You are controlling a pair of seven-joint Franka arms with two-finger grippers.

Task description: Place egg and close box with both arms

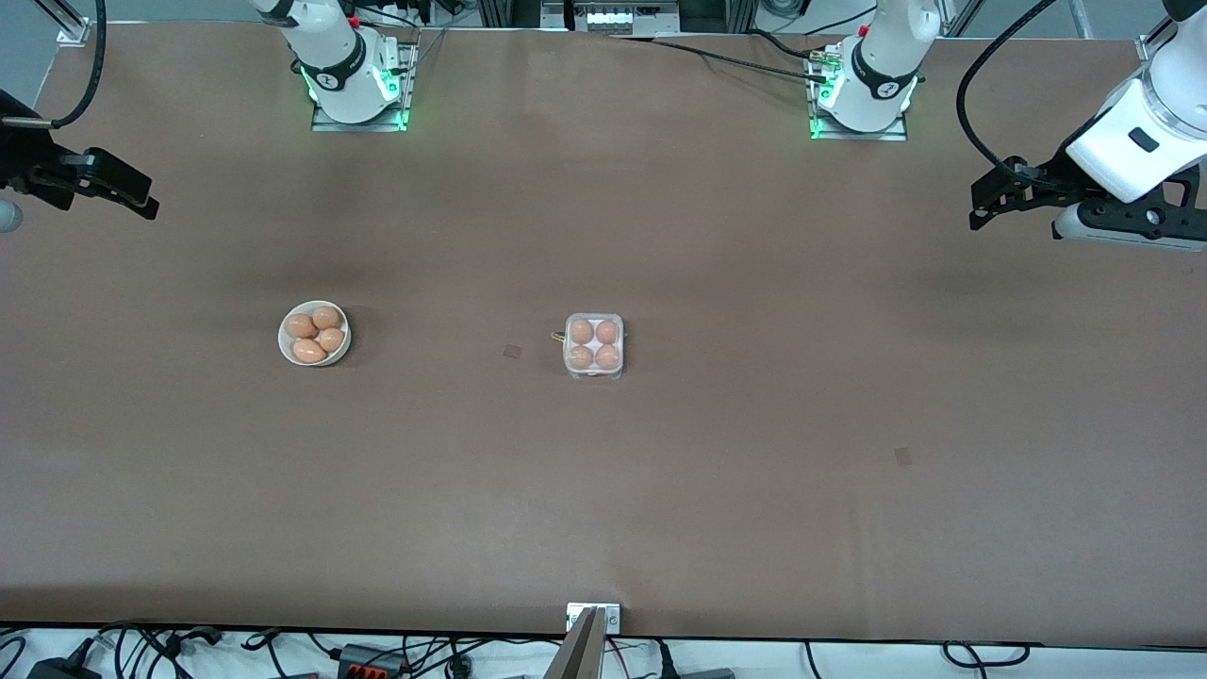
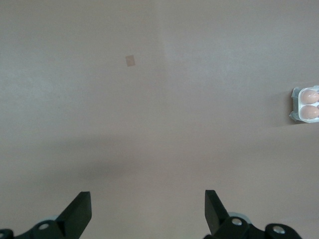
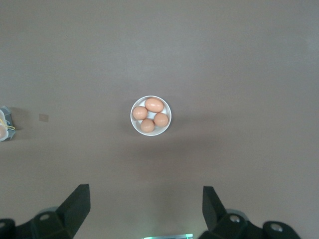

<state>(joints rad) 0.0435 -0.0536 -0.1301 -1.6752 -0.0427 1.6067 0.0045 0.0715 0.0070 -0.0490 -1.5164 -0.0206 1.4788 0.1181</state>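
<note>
The clear-plastic box (image 1: 593,345) sits in the middle of the table with an egg (image 1: 582,331) in every cell. No raised lid shows, and the lid seems to lie flat over the eggs. The box's edge also shows in the left wrist view (image 2: 305,104) and the right wrist view (image 3: 4,124). My left gripper (image 1: 977,209) hangs open and empty in the air over the left arm's end of the table (image 2: 147,199). My right gripper (image 1: 149,203) hangs open and empty over the right arm's end (image 3: 146,194).
A round white bowl (image 1: 283,332) with several brown eggs stands toward the right arm's end, level with the box; it shows in the right wrist view (image 3: 133,115). Small tape marks (image 1: 512,352) (image 1: 903,456) lie on the brown table. A metal bracket (image 1: 592,622) sits at the near edge.
</note>
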